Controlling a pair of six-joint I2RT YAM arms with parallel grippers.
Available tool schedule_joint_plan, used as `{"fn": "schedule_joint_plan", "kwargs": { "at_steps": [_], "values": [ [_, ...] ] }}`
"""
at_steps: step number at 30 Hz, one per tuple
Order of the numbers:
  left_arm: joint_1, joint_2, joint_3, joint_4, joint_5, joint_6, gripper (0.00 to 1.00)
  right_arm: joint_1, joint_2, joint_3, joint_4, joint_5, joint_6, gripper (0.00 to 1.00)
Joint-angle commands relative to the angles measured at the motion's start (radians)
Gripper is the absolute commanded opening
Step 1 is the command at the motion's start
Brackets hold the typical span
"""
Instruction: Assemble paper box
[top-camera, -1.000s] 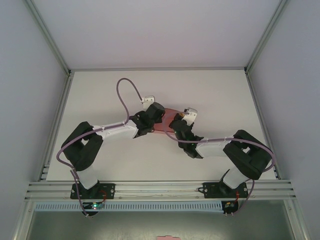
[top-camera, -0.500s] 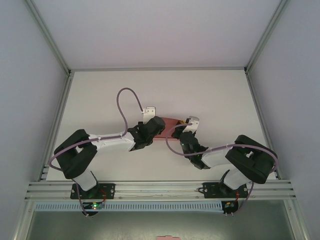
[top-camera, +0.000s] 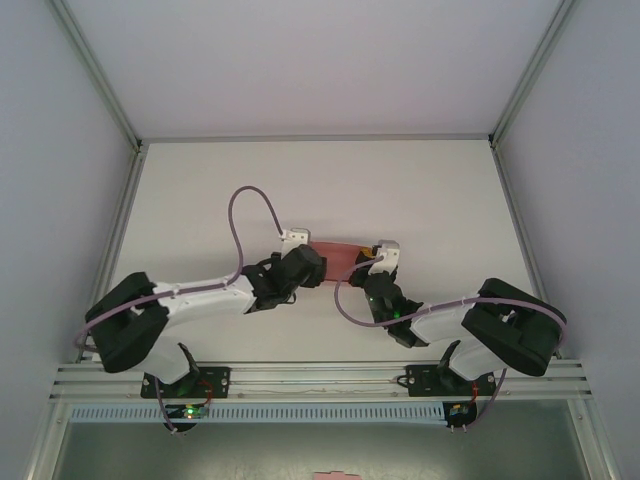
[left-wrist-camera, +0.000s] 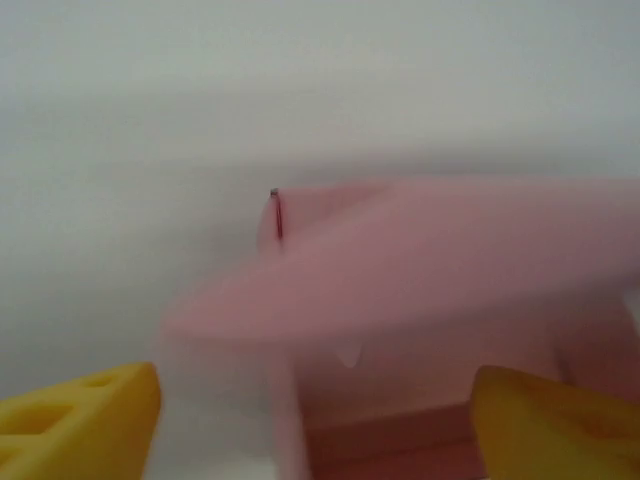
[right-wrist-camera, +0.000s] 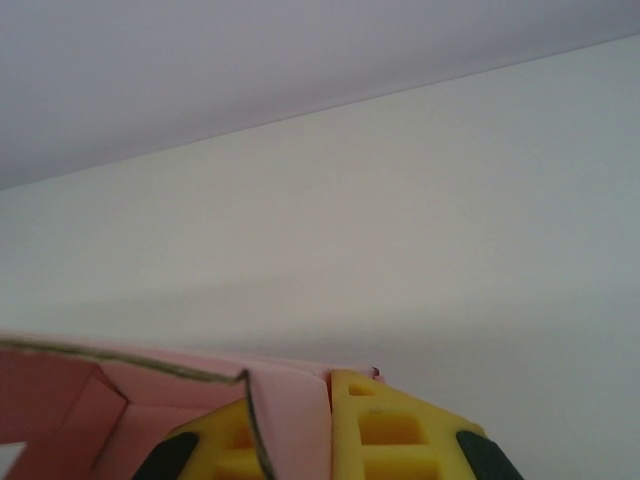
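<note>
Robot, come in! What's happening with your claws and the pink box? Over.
Left claw open, paper box blurry right in front. Right claw shut on paper box's wall. Nothing seen in the way.

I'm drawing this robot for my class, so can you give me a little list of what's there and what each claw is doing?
thing: pink paper box, partly folded up
where: middle of the white table, between the two claws
left claw: open wide, box right in front of it
right claw: shut, pinching a flap of the box
picture note: the left wrist view is blurry
</note>
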Motion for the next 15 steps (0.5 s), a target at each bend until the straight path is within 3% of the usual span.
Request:
{"fn": "schedule_joint_plan", "kwargs": {
  "at_steps": [1,6,10,12,15],
  "values": [
    [-0.014,-0.086,0.019,-0.105,0.073,0.031,1.00,0.015,0.031,-0.022,-0.130,0.010,0.005,0.00],
    [-0.013,-0.281,-0.012,-0.133,0.175,0.036,1.00,0.025,0.057,-0.027,-0.123,0.012,0.015,0.00],
    [-0.001,-0.379,0.025,-0.257,0.066,-0.024,1.00,0.036,0.067,-0.027,-0.116,0.021,-0.010,0.00],
    [0.049,-0.369,0.052,-0.291,0.044,-0.043,1.00,0.045,0.066,-0.027,-0.111,0.026,-0.029,0.00],
    [0.200,-0.280,0.091,-0.270,0.210,-0.067,1.00,0.055,0.077,-0.033,-0.091,0.016,-0.076,0.00]
  ]
}}
